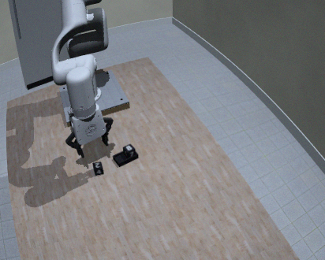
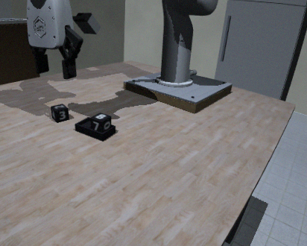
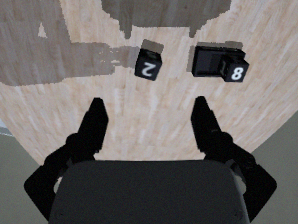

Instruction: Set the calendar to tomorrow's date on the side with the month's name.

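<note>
Two cubes: one (image 1: 98, 169) (image 2: 59, 113) (image 3: 148, 65) on the table (image 1: 155, 205) (image 2: 138, 179) (image 3: 170, 92), still to be placed; one (image 1: 129, 150) (image 2: 103, 122) (image 3: 235, 69) in the tray (image 1: 122, 161) (image 2: 89, 131) (image 3: 202, 69), its date face uncertain. Gripper (image 1: 94, 149) (image 2: 55, 71) (image 3: 149, 107): spread, empty.

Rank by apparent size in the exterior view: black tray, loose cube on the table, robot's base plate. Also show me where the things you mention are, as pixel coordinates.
1. Base plate (image 1: 117, 98) (image 2: 209, 91)
2. Black tray (image 1: 119, 161) (image 2: 90, 131) (image 3: 204, 64)
3. Loose cube (image 1: 98, 169) (image 2: 59, 113) (image 3: 148, 66)

Tray (image 1: 119, 160) (image 2: 89, 130) (image 3: 201, 69) black; loose cube (image 1: 98, 169) (image 2: 59, 113) (image 3: 148, 65) black, white digits; tabletop (image 1: 158, 189) (image 2: 138, 168) (image 3: 125, 115) pale brown, streaked; floor (image 1: 210, 102) (image 2: 291, 164) blue-grey, tiled.
</note>
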Robot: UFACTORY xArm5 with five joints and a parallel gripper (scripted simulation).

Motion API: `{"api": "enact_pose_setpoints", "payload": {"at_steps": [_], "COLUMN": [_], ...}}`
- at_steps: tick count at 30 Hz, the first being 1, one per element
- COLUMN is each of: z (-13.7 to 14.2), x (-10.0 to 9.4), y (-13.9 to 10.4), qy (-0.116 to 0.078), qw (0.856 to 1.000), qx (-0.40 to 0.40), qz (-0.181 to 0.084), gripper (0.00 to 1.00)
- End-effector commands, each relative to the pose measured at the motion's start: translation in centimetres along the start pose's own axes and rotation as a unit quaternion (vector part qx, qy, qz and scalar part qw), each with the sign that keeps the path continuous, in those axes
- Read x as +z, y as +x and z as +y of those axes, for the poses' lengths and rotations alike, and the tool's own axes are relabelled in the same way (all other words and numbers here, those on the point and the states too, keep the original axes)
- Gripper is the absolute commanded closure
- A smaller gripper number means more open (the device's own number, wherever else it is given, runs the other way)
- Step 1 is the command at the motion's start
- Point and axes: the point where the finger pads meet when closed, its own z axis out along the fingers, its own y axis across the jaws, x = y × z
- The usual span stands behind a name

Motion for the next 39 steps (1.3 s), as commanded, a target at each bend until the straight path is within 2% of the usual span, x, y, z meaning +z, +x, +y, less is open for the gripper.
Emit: {"api": "enact_pose_setpoints", "payload": {"at_steps": [1, 5, 7, 11, 18, 20, 22, 23, 24, 29, 31, 32, 33, 36, 37, 39], "z": [-0.03, -0.03, -0.03, -0.02, -0.01, -0.01, -0.01, 0.0, 0.0, 0.0, 0.01, 0.01, 0.01, 0.02, 0.02, 0.02], "x": [-0.07, -0.05, -0.01, 0.02, 0.1, 0.12, 0.12, 0.15, 0.16, 0.2, 0.23, 0.23, 0.25, 0.28, 0.29, 0.29], "y": [-0.12, -0.12, -0.12, -0.12, -0.12, -0.12, -0.12, -0.12, -0.12, -0.12, -0.12, -0.12, -0.12, -0.12, -0.12, -0.12], "qy": [0.001, 0.001, 0.001, 0.001, 0.001, 0.001, 0.001, 0.001, 0.001, 0.001, 0.001, 0.001, 0.001, 0.001, 0.001, 0.001], "qw": [0.996, 0.993, 0.985, 0.977, 0.947, 0.934, 0.934, 0.919, 0.911, 0.883, 0.863, 0.863, 0.847, 0.822, 0.818, 0.818], "qx": [-0.085, -0.115, -0.173, -0.214, -0.321, -0.358, -0.358, -0.395, -0.412, -0.469, -0.505, -0.505, -0.531, -0.569, -0.576, -0.576], "qz": [-0.002, -0.002, -0.002, -0.001, -0.001, -0.001, -0.001, -0.001, -0.001, -0.001, -0.001, -0.001, -0.001, -0.001, -0.001, -0.001], "gripper": [0.0, 0.0, 0.0, 0.0, 0.0, 0.0, 0.0, 0.0, 0.0, 0.0, 0.0, 0.0, 0.0, 0.0, 0.0, 0.0]}}
